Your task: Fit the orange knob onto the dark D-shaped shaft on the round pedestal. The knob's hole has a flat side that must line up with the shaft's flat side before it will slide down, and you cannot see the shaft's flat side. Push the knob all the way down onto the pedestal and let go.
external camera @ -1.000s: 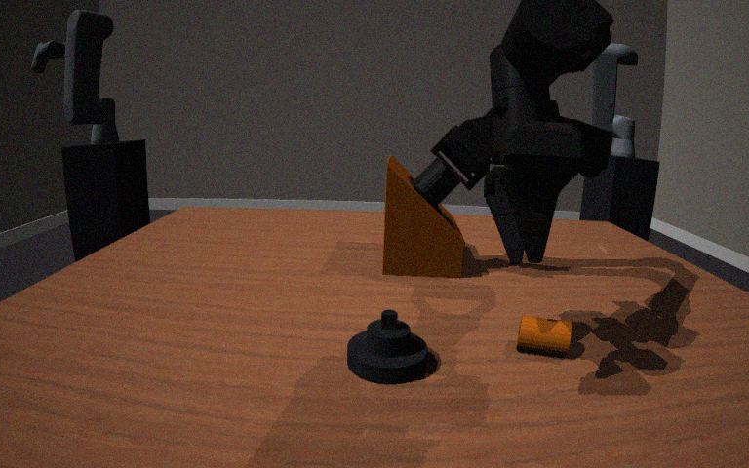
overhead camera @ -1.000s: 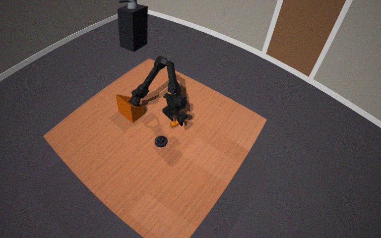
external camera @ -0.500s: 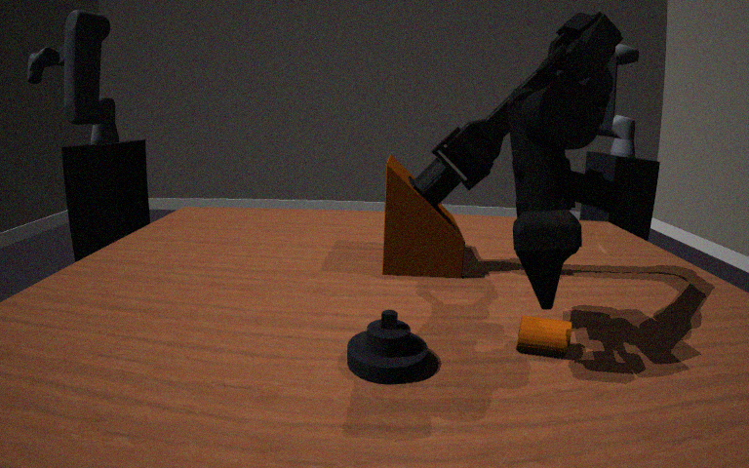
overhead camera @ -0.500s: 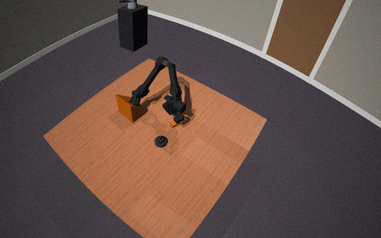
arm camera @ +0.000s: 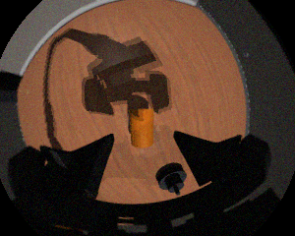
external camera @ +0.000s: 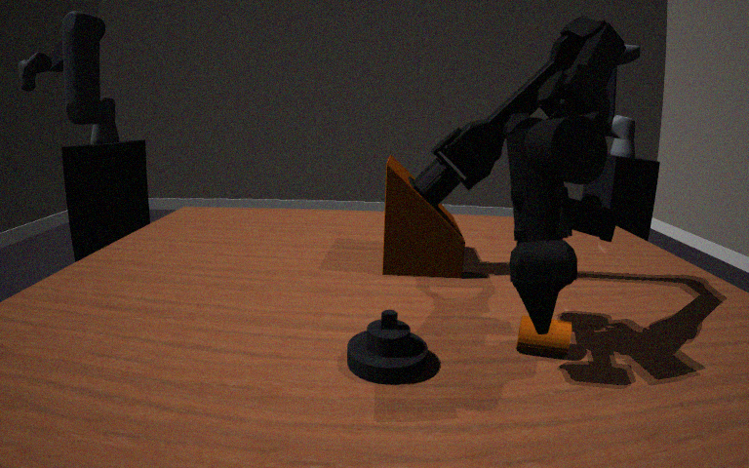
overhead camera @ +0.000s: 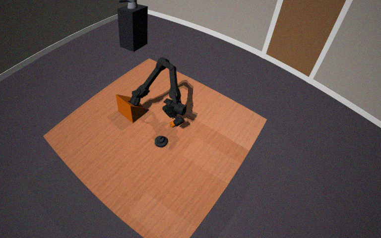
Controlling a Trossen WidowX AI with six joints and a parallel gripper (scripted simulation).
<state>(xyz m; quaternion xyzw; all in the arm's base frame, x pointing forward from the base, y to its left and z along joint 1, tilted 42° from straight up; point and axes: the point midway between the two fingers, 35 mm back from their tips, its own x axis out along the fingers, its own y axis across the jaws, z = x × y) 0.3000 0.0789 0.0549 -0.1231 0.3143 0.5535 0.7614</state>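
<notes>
The orange knob (overhead camera: pixel 172 124) (external camera: pixel 557 335) (arm camera: pixel 143 130) is a cylinder lying on its side on the wooden table. The dark round pedestal (overhead camera: pixel 158 144) (external camera: pixel 387 364) stands apart from it, to its left in the exterior view, with the short shaft (external camera: pixel 389 317) upright on top. The shaft's flat side cannot be made out. My gripper (external camera: pixel 542 329) (arm camera: pixel 145 136) points down over the knob, open and empty. In the wrist view the knob shows between the two spread fingertips, with a gap on each side. In the exterior view the near finger covers part of the knob.
The orange wedge-shaped base (overhead camera: pixel 124 109) (external camera: pixel 416 243) carries my arm, behind the pedestal in the exterior view. Grey arms on black stands (external camera: pixel 105 197) (overhead camera: pixel 133 29) are beyond the table. In the wrist view the pedestal (arm camera: pixel 165 173) is near the right finger.
</notes>
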